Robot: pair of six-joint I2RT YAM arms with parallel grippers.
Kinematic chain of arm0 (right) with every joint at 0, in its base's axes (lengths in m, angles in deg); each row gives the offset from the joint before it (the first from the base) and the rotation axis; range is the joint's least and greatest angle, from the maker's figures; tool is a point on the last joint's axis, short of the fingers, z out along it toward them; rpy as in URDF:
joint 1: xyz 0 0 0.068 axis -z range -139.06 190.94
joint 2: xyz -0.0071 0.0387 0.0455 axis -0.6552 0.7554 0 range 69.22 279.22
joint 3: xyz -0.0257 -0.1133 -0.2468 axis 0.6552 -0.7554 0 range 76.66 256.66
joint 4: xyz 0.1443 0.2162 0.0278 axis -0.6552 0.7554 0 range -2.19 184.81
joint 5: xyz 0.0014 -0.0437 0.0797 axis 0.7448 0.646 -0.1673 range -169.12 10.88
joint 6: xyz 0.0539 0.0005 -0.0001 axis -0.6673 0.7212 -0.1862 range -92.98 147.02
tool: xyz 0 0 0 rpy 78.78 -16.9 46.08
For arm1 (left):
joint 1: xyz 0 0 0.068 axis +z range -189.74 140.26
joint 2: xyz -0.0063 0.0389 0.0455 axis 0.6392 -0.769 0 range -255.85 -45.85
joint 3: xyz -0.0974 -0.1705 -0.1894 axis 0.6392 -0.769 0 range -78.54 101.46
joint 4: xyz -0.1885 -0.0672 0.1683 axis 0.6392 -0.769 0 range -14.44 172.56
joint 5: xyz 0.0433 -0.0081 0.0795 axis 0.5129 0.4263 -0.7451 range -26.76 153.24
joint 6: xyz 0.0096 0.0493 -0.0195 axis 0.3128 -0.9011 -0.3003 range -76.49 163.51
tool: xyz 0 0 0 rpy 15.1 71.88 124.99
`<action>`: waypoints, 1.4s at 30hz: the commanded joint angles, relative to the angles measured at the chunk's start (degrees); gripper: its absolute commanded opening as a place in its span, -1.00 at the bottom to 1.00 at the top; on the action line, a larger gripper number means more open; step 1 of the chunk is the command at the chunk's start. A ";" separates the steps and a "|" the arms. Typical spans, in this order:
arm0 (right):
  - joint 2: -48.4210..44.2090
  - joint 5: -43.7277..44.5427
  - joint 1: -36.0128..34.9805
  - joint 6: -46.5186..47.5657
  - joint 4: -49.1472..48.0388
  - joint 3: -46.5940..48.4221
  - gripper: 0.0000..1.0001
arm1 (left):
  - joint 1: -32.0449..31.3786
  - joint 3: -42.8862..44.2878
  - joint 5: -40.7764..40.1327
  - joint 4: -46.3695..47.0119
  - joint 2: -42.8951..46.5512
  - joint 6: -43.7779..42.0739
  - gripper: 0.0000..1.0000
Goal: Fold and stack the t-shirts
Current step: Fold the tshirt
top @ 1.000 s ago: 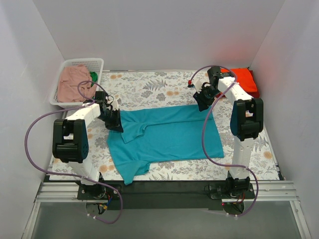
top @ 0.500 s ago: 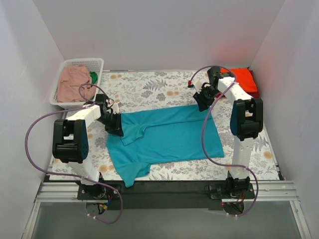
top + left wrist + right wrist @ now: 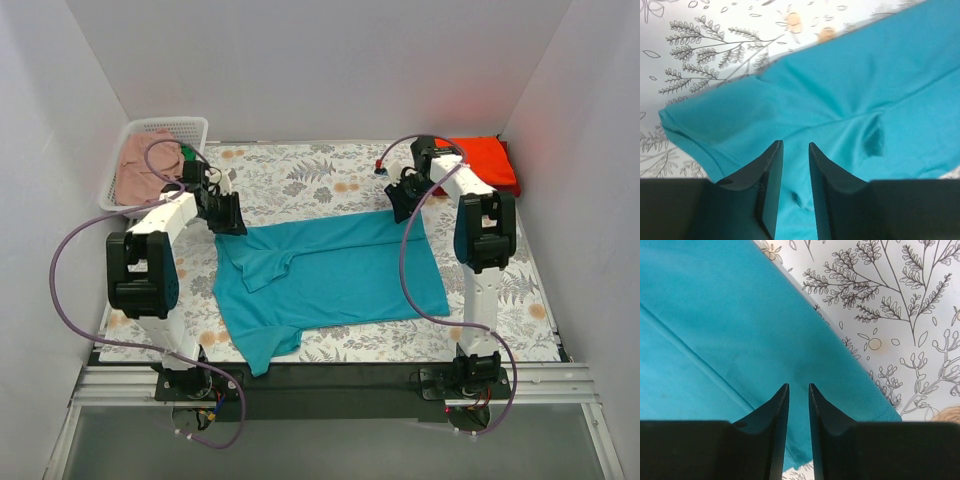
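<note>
The teal shirt [image 3: 330, 275] lies spread sideways across the middle of the top view. One sleeve [image 3: 265, 345] sticks out at the lower left, nearest the arm bases, and the hem runs down the right. Further up, a sleeve flap [image 3: 265, 262] is turned in over the body at centre left, with soft creases beside it in the left wrist view. The step in hand looks like a lengthwise fold, and both tools sit at the shirt's far edge. The left gripper [image 3: 228, 215] hovers over the upper-left corner, its fingers drawn close with a thin gap and nothing between them. The right gripper [image 3: 405, 205] is over the upper-right corner, also narrowly parted and empty, with the cloth's edge running diagonally just past its tips in its own view. To do this well, I judge each should spread wider and come down on the very edge. Each should take only the layers meant to move, and the left should keep the turned-in flap under its pinch. Both should then lift together and carry the edge evenly toward the bottom of the frame, so the fold line stays straight and the floral cloth [image 3: 300, 170] is not dragged. Beyond, a basket [image 3: 190, 124] at upper left holds a pink shirt [image 3: 145, 165] and a bit of green [image 3: 188, 153]. An orange shirt [image 3: 490, 160] lies folded at upper right.
</note>
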 commanded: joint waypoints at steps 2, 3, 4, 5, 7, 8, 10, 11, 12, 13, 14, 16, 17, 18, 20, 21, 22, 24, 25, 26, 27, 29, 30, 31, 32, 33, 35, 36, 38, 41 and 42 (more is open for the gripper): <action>2.42 0.64 -0.15 -4.45 -2.50 1.45 -0.46 | 0.09 1.07 -3.59 2.57 -6.42 1.73 -0.52; 2.68 1.95 -0.15 -4.80 -3.72 1.10 -0.47 | 0.18 1.08 -4.38 3.45 -7.30 1.64 -0.53; 2.86 2.66 -0.15 -5.33 -4.78 0.49 -0.49 | 0.18 1.68 -5.26 3.98 -9.14 1.38 -0.57; 2.78 3.53 -0.15 -5.94 -5.92 -1.34 -0.49 | 0.18 2.30 -7.35 4.24 -10.20 1.12 -0.60; 2.34 6.70 -0.06 -6.65 -10.58 -3.55 -0.49 | 0.18 4.05 -8.86 5.04 -13.79 0.59 -0.65; 2.33 7.93 0.02 -7.35 -11.81 -5.13 -0.49 | 0.18 6.41 -9.48 5.04 -14.94 0.33 -0.69; 2.86 11.00 0.28 -7.88 -14.54 -5.41 -0.48 | 0.18 8.88 -9.75 5.30 -17.40 0.32 -0.71; 3.56 11.97 0.46 -8.49 -15.42 -5.32 -0.49 | 0.18 12.12 -9.75 5.39 -20.11 0.24 -0.71; 4.09 13.02 0.64 -9.28 -16.21 -4.80 -0.47 | 0.18 13.89 -10.01 5.48 -21.71 0.24 -0.71; 5.05 13.30 0.99 -9.72 -17.26 -4.18 -0.45 | 0.27 16.34 -10.27 5.39 -23.11 0.24 -0.72; 5.67 13.12 1.08 -9.90 -17.27 -3.31 -0.44 | 0.36 18.54 -10.36 5.13 -26.70 0.06 -0.72; 7.16 12.34 1.08 -10.08 -17.53 -0.23 -0.38 | 0.44 26.19 -9.58 3.73 -30.32 -0.29 -0.73; 7.60 12.16 1.08 -10.08 -17.71 1.08 -0.33 | 0.44 28.82 -9.05 2.76 -33.21 -0.55 -0.73; 7.96 11.46 1.08 -10.17 -17.71 2.23 -0.27 | 0.44 34.42 -8.52 0.23 -34.45 -0.64 -0.71; 7.79 10.05 1.17 -10.26 -17.62 5.75 0.00 | 0.62 37.45 -4.75 -1.37 -34.91 -1.17 -0.56; 7.00 8.65 1.08 -10.34 -17.62 6.37 0.09 | 0.53 37.72 -3.87 -1.64 -32.73 -2.04 -0.36; 4.56 7.77 1.08 -10.60 -17.45 7.07 0.25 | 0.62 37.20 -1.60 -1.47 -31.23 -2.57 -0.28; 1.04 3.40 0.91 -10.35 -15.87 6.20 0.49 | 0.62 36.06 0.26 -1.64 -25.10 -4.23 0.00; -3.42 1.89 0.82 -10.17 -15.34 5.06 0.64 | 0.62 34.58 1.40 -2.08 -22.54 -5.12 0.04; -5.81 0.57 0.55 -9.12 -14.81 1.75 0.68 | 0.62 33.78 4.20 -2.95 -20.34 -5.91 0.07; -8.28 -0.66 0.29 -8.07 -13.50 -0.11 0.69 | 0.62 32.38 4.75 -4.27 -18.14 -6.79 0.12; -15.05 -0.50 -0.85 -5.09 -12.27 -6.42 0.69 | 0.88 26.94 7.63 -6.46 -11.11 -10.03 0.17; -17.16 -0.67 -1.46 -4.03 -10.61 -8.55 0.68 | 1.06 24.83 8.44 -7.43 -8.65 -11.70 0.18; -21.09 -0.24 -1.90 -3.06 -10.07 -11.35 0.65 | 1.06 19.85 9.14 -8.14 -4.71 -14.94 0.18; -22.96 0.37 -2.43 -2.09 -9.54 -13.82 0.61 | 0.97 17.19 9.85 -8.84 -2.41 -16.80 0.18; -24.72 1.60 -3.39 -0.69 -8.23 -18.89 0.57 | 1.06 14.64 11.33 -10.42 -0.56 -18.55 0.18; -28.94 2.83 -4.45 0.20 -7.17 -23.75 0.43 | 3.34 7.36 11.96 -13.40 3.91 -24.95 0.17; -30.17 3.88 -5.50 0.29 -6.90 -28.73 0.39 | 3.43 4.79 12.31 -14.03 5.07 -26.90 0.15; -33.78 4.68 -6.82 0.29 -6.46 -33.33 0.27 | 3.43 1.01 12.05 -15.87 8.05 -31.64 0.12; -37.21 7.84 -9.55 0.46 -6.98 -40.37 0.09 | 3.52 -5.85 10.65 -16.32 10.35 -34.38 0.04; -37.65 9.68 -10.43 0.64 -7.34 -41.69 0.04 | 3.52 -8.39 10.38 -15.89 11.84 -35.44 0.01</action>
